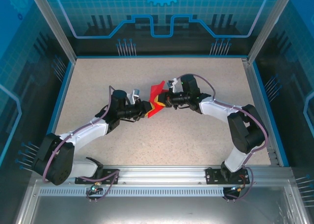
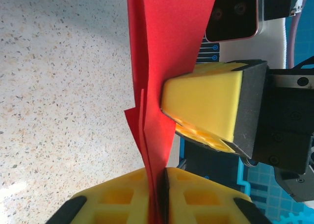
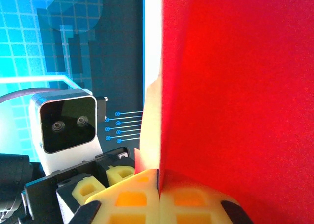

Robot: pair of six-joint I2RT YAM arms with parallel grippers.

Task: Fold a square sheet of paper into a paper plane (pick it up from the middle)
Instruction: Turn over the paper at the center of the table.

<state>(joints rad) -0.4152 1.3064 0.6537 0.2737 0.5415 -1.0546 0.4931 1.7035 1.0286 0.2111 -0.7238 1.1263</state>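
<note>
Thin bright-red creased paper sheet [image 1: 156,99] sits mid-frame in the top view, a bit above centre, btwn the two arms. It looks lifted clear of the speckled beige table top [image 1: 196,140], though that's a judgement. It's part-folded w/ several layers and not yet a dart.

Long axis runs approx top-to-bottom of the frame, leaning a little right at the top, w/ a pointed corner aimed at the upper edge. In the left wrist view the paper sheet [image 2: 167,47] stands edge-on, vertical, w/ layers fanning apart at lower left.

Left pincer [image 1: 147,109] comes in from frame left. Its yellow foam-padded jaws [image 2: 158,189] are nearly together w/ just the paper layers in the seam.

Right pincer [image 1: 165,100] comes in from frame right. Its yellow-and-black pads [image 2: 206,111] butt against the sheet higher up. From its own cam the right pincer [image 3: 159,192] is fully closed on the sheet's lower edge, and red paper [image 3: 235,87] covers the right half.

Why held so: prob. opposing pinches keep the crease flat and the sheet steady in the air, so one side can re-grip w/o it flopping.
</note>
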